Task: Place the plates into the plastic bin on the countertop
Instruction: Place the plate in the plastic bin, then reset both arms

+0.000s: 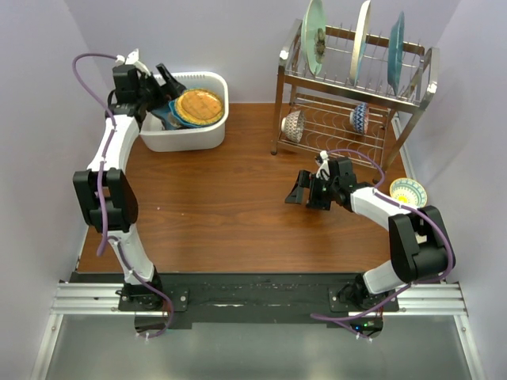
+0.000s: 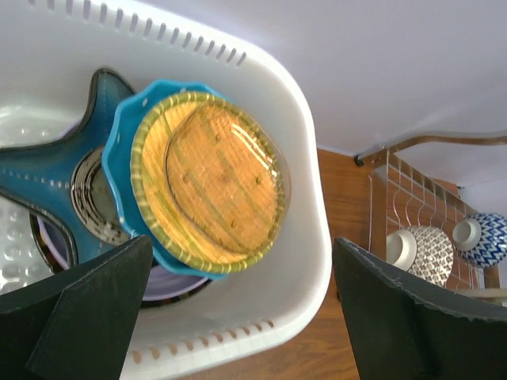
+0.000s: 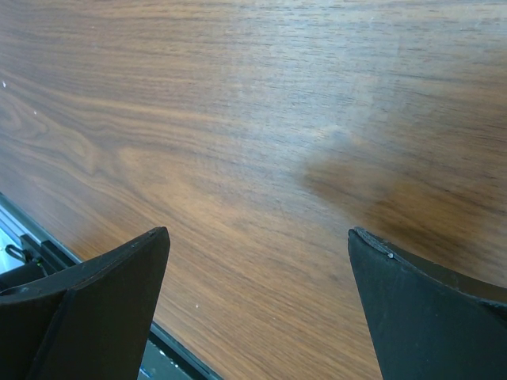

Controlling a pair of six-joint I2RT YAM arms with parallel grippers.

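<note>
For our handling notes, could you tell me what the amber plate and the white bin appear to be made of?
Amber plate: probably glass or clear plastic; glossy, with glints on its ribbed face. White bin: likely plastic; smooth, with moulded slots along its rim.

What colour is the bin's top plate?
Top plate: amber, yellowish rim; best in left wrist view.

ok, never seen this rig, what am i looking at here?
Two robot arms mounted along the front edge of a wooden countertop, each ending in a two-finger gripper. The wide picture looks down from above; the other two come from wrist cameras, so the black wedges are the fingers. The left gripper hangs open over the white plastic bin, an amber plate topmost inside. The right gripper is open above bare wood. Neither holds anything. Three plates stand in the wire rack.
</note>
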